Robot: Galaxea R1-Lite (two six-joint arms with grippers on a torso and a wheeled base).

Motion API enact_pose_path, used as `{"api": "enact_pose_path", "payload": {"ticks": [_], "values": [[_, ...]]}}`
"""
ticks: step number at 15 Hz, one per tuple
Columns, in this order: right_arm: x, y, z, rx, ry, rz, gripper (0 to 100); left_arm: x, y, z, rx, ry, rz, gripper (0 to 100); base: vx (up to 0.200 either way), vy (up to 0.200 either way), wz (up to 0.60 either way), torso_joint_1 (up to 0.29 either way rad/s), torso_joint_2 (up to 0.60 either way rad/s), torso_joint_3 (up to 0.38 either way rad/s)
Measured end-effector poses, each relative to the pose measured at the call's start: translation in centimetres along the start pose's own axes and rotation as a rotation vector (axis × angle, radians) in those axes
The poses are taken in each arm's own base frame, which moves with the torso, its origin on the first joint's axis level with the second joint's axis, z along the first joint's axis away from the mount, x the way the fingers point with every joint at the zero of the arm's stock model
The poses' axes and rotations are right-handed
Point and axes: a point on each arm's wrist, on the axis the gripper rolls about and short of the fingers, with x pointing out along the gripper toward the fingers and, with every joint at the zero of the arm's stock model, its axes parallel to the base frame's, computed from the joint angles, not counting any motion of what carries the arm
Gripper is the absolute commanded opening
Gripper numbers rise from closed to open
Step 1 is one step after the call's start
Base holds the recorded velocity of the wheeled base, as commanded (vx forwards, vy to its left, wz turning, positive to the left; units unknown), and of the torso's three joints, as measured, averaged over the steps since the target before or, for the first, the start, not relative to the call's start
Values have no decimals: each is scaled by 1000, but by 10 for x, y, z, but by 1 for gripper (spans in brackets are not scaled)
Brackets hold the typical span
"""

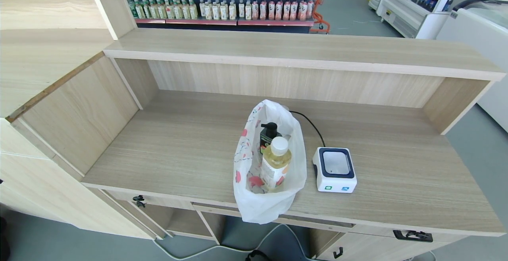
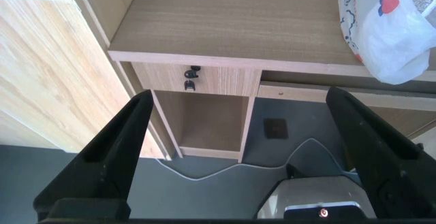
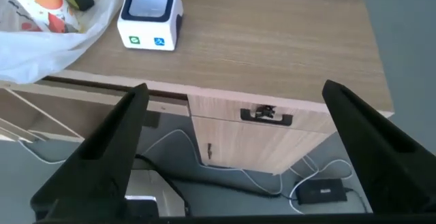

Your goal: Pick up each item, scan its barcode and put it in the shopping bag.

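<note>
The bag [image 1: 270, 189] stands open at the counter's [image 1: 178, 146] front edge, its bottom sagging slightly over that edge. Inside it a yellow bottle [image 1: 276, 162] stands upright with a black pump bottle [image 1: 268, 134] at its 12 o'clock. The scanner [image 1: 334, 169] sits just beside the bag at its 3 o'clock, not touching it, and its cable [image 1: 311, 126] runs off toward 11 o'clock behind the bag. The left gripper [image 2: 238, 96] and right gripper [image 3: 235, 86] both hang in front of and above the counter's edge, fingers spread wide, holding and touching nothing.
</note>
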Motion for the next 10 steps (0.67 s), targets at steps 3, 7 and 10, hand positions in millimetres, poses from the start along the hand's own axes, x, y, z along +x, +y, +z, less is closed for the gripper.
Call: {"api": "enact_pose_path", "payload": {"ticks": [3, 7, 10], "values": [[-7, 0, -3, 22, -75, -18, 100, 0, 0, 0, 0, 0, 0, 100, 0, 0, 0, 0, 0, 0], [-9, 1, -11, 96, -37, -23, 100, 0, 0, 0, 0, 0, 0, 100, 0, 0, 0, 0, 0, 0], [-9, 1, -11, 101, -40, -24, 100, 0, 0, 0, 0, 0, 0, 100, 0, 0, 0, 0, 0, 0]]}}
